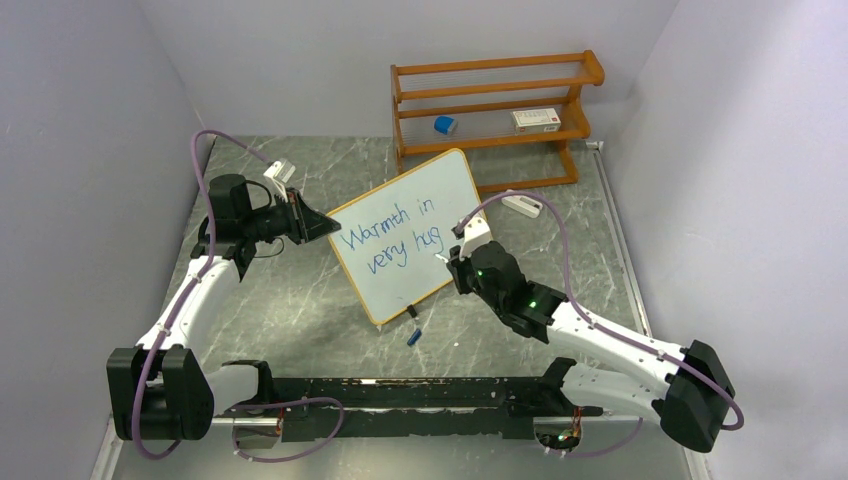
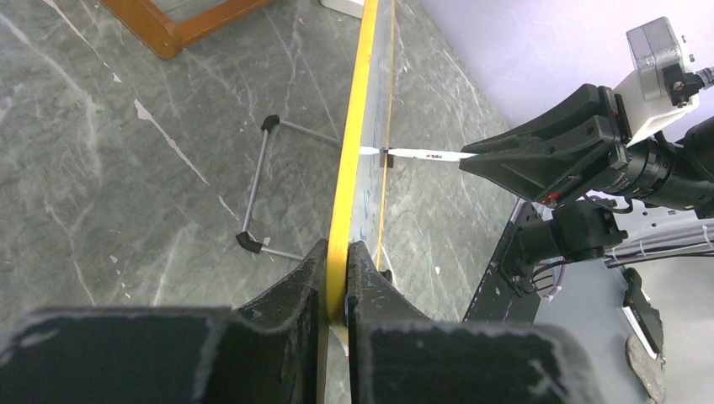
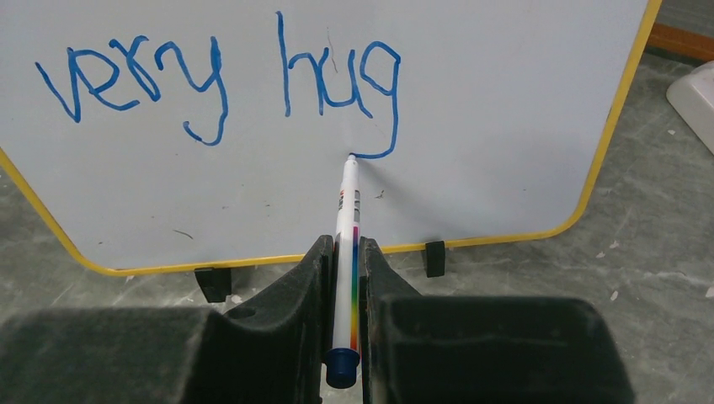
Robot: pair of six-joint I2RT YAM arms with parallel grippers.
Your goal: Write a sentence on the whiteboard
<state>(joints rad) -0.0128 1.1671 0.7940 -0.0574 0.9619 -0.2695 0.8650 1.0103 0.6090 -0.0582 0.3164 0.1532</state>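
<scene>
We see the whiteboard (image 1: 405,235) standing mid-table, its left edge pinched by our left gripper (image 2: 337,278). Our right gripper (image 3: 345,252) clamps a marker (image 3: 346,252), tip touching the sentence (image 3: 219,80); its upper line is cut off in the right wrist view.

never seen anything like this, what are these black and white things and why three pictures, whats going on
They are two robot arms on a table. One picture looks down from above; the other two come from cameras on each wrist. The left gripper pinches the edge of the whiteboard, steadying it. The right gripper holds a marker, its tip touching the tail of the "g" in the sentence, "Warmth in very hug". A wooden shelf rack stands behind, and the marker cap lies in front of the board.
</scene>
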